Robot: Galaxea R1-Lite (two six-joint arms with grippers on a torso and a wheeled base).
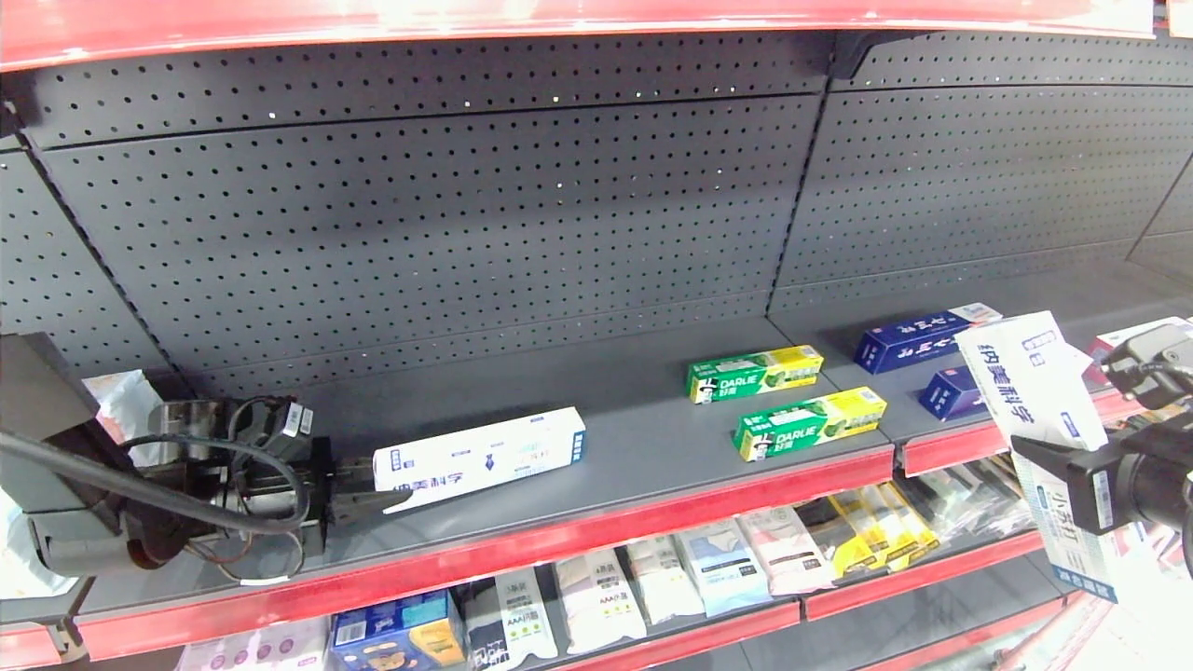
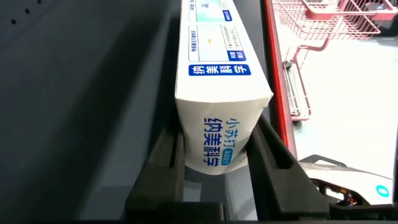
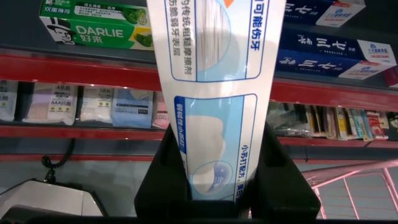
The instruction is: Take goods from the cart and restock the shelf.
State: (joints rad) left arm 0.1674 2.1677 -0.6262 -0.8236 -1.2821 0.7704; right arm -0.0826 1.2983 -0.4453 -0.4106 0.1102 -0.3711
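A long white toothpaste box (image 1: 480, 458) lies on the grey shelf board (image 1: 643, 419), left of centre. My left gripper (image 1: 359, 491) is shut on its left end; in the left wrist view the fingers (image 2: 168, 155) clamp both sides of the white box (image 2: 217, 93), with the left gripper (image 2: 214, 149) low on the board. A second white toothpaste box (image 1: 1036, 384) stands tilted upright in front of the shelf's right section, with my right gripper (image 1: 1058, 461) shut on its middle. In the right wrist view the second box (image 3: 217, 81) rises from the right gripper (image 3: 214, 168).
Two green toothpaste boxes (image 1: 755, 373) (image 1: 809, 422) lie right of centre. Blue boxes (image 1: 923, 337) (image 1: 951, 391) sit on the right section. Packed goods (image 1: 652, 578) fill the lower shelf. A red cart (image 2: 317, 25) stands in front of the shelf. The board between white and green boxes is bare.
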